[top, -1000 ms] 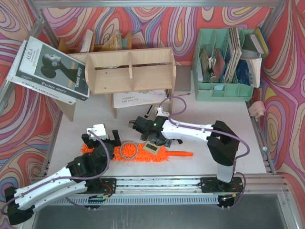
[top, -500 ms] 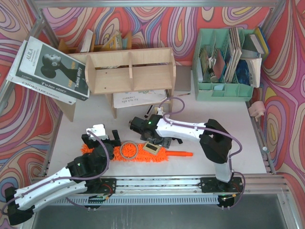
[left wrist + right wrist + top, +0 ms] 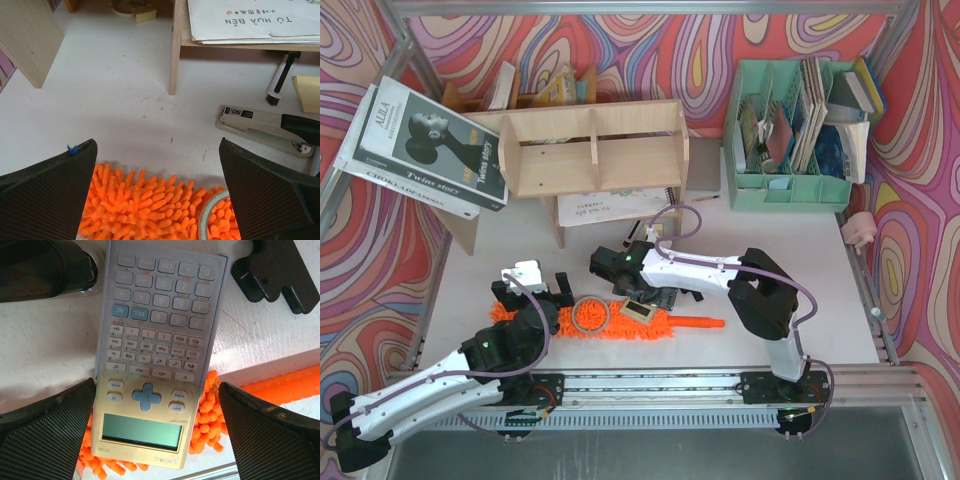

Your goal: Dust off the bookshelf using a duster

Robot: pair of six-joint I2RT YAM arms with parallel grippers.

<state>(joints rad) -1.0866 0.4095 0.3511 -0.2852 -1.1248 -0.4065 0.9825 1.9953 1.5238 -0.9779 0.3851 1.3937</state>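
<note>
Duster [image 3: 620, 322] lies flat on the table [image 3: 800, 265], apart from the bookshelf [image 3: 590, 150], a calculator [image 3: 160, 340] resting on it; left gripper [image 3: 157, 165] hangs spread over its fluffy end, right gripper [image 3: 156, 390] spread over the calculator, probably to clear it.

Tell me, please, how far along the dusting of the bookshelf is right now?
Done: nothing yet; the duster lies flat on the table, away from the bookshelf. In hand: the left gripper is open over its fluffy end, the right gripper open over the calculator resting on it. Remaining: clear the calculator and tape roll, grasp the duster, wipe the bookshelf.
</note>
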